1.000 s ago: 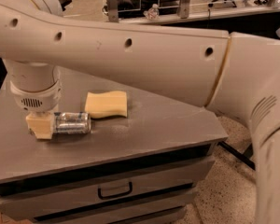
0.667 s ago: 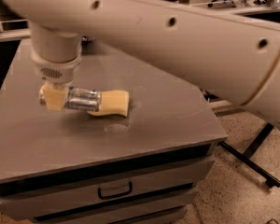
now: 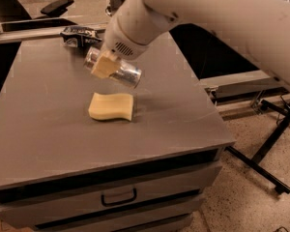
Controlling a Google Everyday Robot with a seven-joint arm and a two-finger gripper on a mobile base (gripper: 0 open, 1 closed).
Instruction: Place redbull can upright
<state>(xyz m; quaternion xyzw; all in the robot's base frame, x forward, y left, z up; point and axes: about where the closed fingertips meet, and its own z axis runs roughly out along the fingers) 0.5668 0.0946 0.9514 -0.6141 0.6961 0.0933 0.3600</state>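
The redbull can [image 3: 120, 71] is a shiny silver can, held lying tilted in the air above the grey cabinet top [image 3: 48, 120]. My gripper [image 3: 106, 64] is shut on the can near its left end, with a cream fingertip pad [image 3: 104, 65] in front of it. The can hangs just above and behind the yellow sponge [image 3: 111, 106], clear of the surface. The big white arm comes in from the upper right.
A dark foil snack bag [image 3: 82, 36] lies at the back of the cabinet top. The cabinet has drawers with a handle [image 3: 119, 197] at the front. A black stand leg [image 3: 266, 163] is on the floor at the right.
The can has been lifted off the cabinet top and now hangs tilted above the sponge. The view has not shifted, so the cabinet appears from the same angle.
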